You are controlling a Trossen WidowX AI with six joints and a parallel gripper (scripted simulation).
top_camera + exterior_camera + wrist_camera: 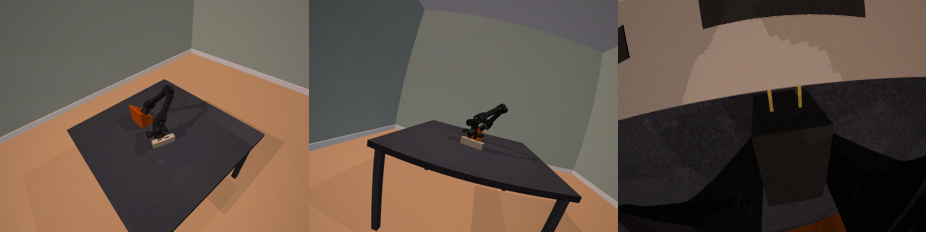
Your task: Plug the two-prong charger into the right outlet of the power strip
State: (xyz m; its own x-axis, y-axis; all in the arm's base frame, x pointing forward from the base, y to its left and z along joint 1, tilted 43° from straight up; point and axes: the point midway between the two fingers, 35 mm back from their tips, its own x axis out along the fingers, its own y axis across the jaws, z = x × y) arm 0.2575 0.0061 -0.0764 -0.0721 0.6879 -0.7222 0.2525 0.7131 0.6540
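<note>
Charger (793,165) in tool (159,134) (785,137), prongs (800,97) apparently outside the outlets.

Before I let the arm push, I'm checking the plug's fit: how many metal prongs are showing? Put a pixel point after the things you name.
2. Both prongs (771,101) (800,97) stick out of the dark charger (792,165), side by side. Their tips may be hidden.

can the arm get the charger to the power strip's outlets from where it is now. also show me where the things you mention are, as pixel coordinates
Probably yes: the gripper (159,136) (785,137) holds the charger (793,165) right by the power strip (163,141) (471,143) (768,60), both prongs (771,101) pointing toward it, and nothing visible blocks the slots, though the prongs don't yet line up with one.
</note>
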